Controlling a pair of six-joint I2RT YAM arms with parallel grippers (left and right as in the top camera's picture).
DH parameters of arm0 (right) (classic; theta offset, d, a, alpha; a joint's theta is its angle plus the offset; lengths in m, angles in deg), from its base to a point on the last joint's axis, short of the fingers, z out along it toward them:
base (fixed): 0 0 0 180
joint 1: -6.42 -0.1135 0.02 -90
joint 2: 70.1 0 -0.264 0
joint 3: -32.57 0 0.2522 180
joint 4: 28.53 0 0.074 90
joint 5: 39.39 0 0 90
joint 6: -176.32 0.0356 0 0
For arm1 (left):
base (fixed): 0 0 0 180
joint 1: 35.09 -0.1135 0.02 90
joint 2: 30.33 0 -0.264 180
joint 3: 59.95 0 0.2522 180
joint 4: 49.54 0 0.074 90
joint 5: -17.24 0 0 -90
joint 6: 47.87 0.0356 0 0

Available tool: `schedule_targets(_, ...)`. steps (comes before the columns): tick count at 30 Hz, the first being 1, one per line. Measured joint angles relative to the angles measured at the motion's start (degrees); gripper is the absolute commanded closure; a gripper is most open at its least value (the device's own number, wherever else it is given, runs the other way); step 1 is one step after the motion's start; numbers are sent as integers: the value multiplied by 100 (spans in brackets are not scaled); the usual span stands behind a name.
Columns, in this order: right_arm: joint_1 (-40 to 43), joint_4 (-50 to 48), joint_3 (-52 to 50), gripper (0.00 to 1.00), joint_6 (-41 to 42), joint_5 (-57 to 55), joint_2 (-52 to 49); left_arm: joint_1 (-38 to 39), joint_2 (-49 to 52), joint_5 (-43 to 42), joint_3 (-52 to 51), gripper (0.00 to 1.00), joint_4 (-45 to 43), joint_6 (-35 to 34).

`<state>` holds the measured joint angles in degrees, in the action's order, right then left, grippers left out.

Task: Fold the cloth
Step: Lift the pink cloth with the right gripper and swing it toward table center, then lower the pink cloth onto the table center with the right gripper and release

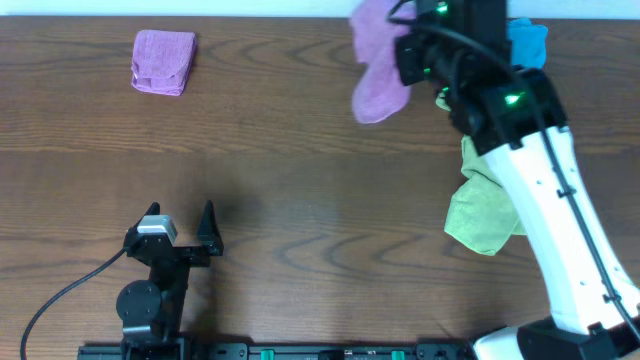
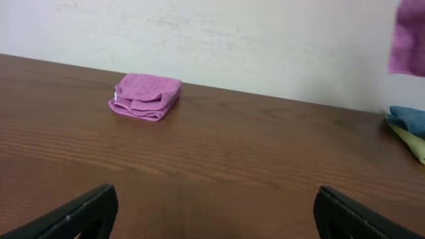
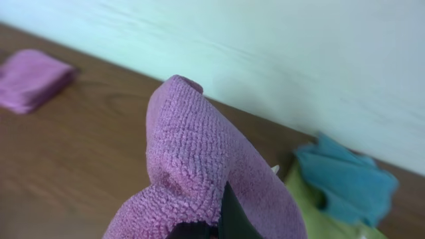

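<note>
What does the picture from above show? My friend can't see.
The right claw grips the bunched purple cloth at the table's far edge. A folded purple pad lies far left, a green cloth and a blue cloth on the right, and the left claw sits open near the front.

Overhead looking straight down, both wrist views facing far wall (image 2: 265, 40), all sharing folded purple pad (image 1: 164, 62)

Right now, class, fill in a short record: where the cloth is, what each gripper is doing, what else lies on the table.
cloth: bunched, lifted off the table
right gripper: shut on the cloth
left gripper: open, empty
folded purple pad: far left corner
yellow-green cloth: under right arm
blue cloth: far right edge
</note>
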<state>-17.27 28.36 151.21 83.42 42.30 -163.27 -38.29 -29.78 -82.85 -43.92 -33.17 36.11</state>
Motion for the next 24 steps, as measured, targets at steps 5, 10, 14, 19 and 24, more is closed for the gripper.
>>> schedule_targets(5, -608, 33, 190, 99, -2, 87, 0, 0, -2, 0, 0, 5, 2, 0)
schedule_targets(10, -946, 199, 474, 65, 11, 133, 4, 0, -2, 0, 0, 5, 2, 0)
schedule_targets(14, -909, 935, 501, 1, -46, -57, -46, 0, 0, 0, 0, 5, 2, 0)
schedule_targets(19, -798, 1759, 501, 1, -63, -542, -380, 0, -2, 0, 0, 4, 2, 0)
schedule_targets(24, -662, 2083, 501, 1, -66, -673, -590, 0, -2, 0, 0, 5, 2, 0)
